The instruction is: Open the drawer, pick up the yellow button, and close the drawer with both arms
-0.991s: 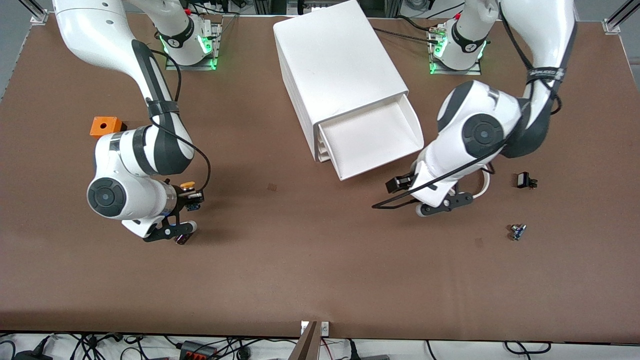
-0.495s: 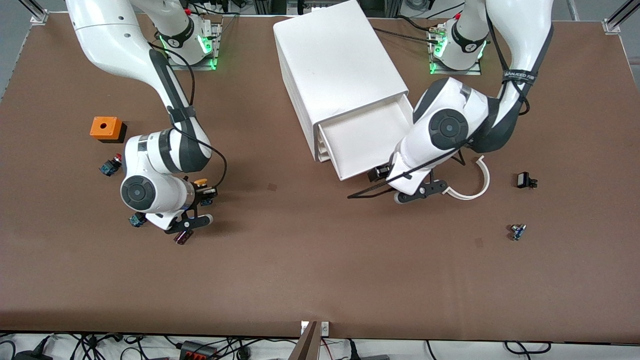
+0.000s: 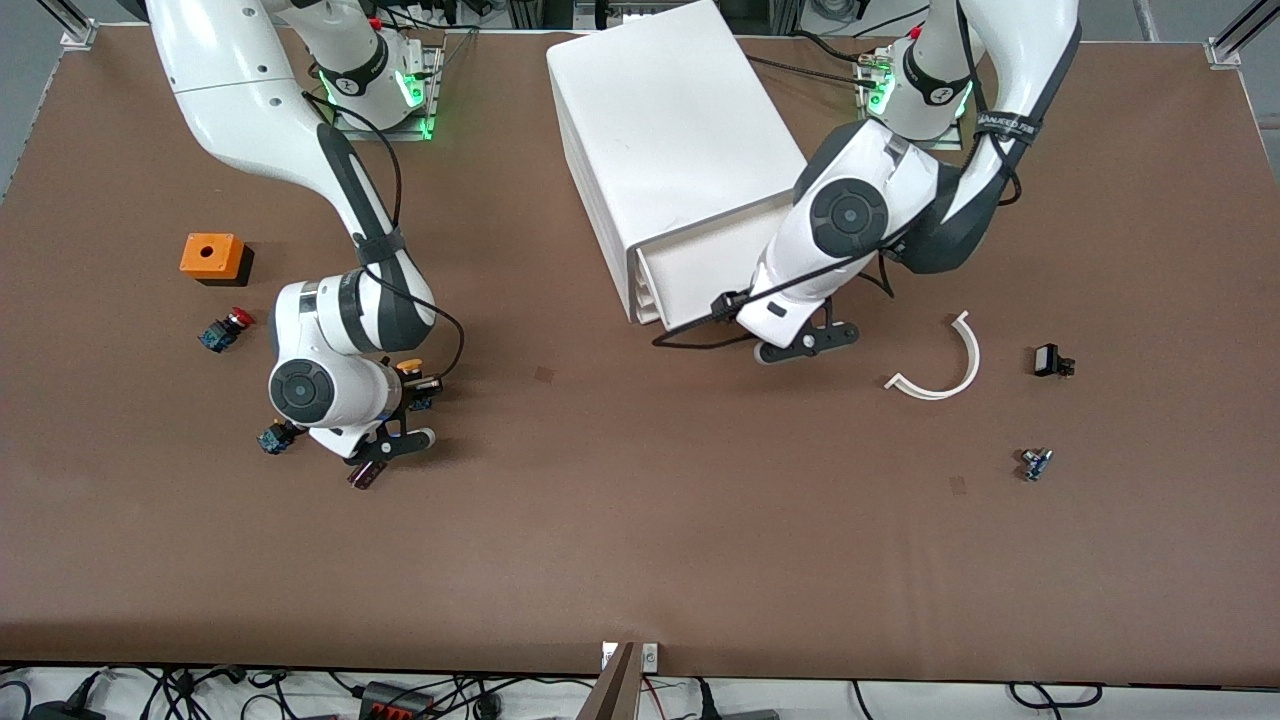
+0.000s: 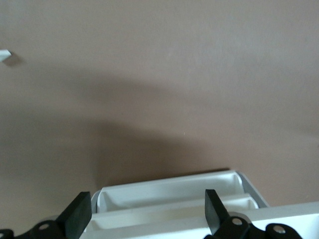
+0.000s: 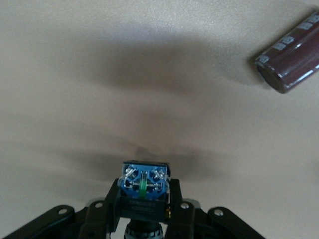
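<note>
Left hand point(image 3: 760, 335) spread wide against the drawer point(image 3: 700, 270) front; right hand point(image 3: 412, 392), toward the right arm's end from the drawer, clenched on the button point(image 3: 410, 368).

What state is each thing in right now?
Drawer: still well open.
Left claw: open, at the drawer front.
Right claw: shut on the button, above the table.
Button: held, yellow cap showing.
Lower drawers: shut.

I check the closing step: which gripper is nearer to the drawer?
Left. The left gripper is at the drawer front; the right gripper, holding the button, is toward the right arm's end.
</note>
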You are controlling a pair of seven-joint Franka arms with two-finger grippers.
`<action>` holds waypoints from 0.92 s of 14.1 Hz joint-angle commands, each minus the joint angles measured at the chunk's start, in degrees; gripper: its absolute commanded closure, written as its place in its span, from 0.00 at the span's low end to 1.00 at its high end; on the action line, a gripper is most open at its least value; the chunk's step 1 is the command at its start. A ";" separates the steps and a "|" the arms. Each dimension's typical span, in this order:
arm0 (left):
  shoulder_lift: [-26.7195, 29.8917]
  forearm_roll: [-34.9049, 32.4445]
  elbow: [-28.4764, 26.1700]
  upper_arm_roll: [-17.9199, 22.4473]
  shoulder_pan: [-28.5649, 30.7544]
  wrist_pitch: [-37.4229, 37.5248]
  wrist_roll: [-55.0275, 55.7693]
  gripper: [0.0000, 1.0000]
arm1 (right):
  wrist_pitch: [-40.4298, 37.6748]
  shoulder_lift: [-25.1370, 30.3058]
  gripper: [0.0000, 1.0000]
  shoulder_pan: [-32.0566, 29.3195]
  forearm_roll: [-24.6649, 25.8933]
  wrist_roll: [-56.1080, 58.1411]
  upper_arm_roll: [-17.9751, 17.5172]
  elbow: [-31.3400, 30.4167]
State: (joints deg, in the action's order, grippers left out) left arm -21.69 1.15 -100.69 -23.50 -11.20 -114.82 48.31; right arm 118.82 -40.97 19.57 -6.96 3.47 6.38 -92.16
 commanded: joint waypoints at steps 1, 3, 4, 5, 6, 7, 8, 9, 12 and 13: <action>2.79 -1.24 -4.34 -2.68 0.92 -0.14 0.91 0.00 | 1.06 0.36 0.85 -0.33 -0.07 0.31 -0.41 -0.04; 2.79 -0.89 -4.51 -3.74 0.92 0.30 0.73 0.00 | 0.36 0.71 0.00 -0.41 -0.16 0.57 -0.41 1.80; 2.79 -0.80 -4.51 -4.35 1.00 1.00 0.91 0.00 | -0.60 1.32 0.00 -0.68 -0.16 0.66 -0.23 3.03; 2.88 -0.80 -4.51 -4.71 1.01 1.53 1.00 0.00 | -2.52 2.46 0.00 -0.85 -0.33 0.57 -0.23 4.17; 3.05 -0.71 -4.43 -4.80 1.01 2.32 1.00 0.00 | -4.11 3.60 0.00 -0.85 -0.16 0.48 -0.06 5.40; 3.14 -0.53 -4.43 -4.97 1.01 2.85 1.00 0.00 | -5.69 4.92 0.00 -0.77 -0.07 0.48 0.90 6.63; 3.06 0.25 -4.51 -5.84 1.09 3.20 1.09 0.00 | -7.27 6.15 0.00 -0.68 0.02 0.48 1.69 7.60; 3.05 1.56 -4.51 -6.11 1.18 3.46 1.17 0.00 | -8.94 7.38 0.00 -0.68 0.11 0.48 2.22 8.48; 3.40 3.51 -4.43 -6.38 1.18 5.40 1.87 0.00 | -16.23 11.69 0.00 -0.59 0.28 0.48 4.60 11.03; 3.49 3.60 -4.34 -6.38 1.18 6.36 2.31 0.00 | -19.04 12.31 0.00 -0.50 0.28 0.40 5.21 12.43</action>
State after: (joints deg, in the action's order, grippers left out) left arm -20.55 3.25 -103.55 -28.88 -10.99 -110.52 49.63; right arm 104.42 -30.69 19.01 -6.96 3.47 10.69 -81.35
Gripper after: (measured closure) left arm 0.000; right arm 0.000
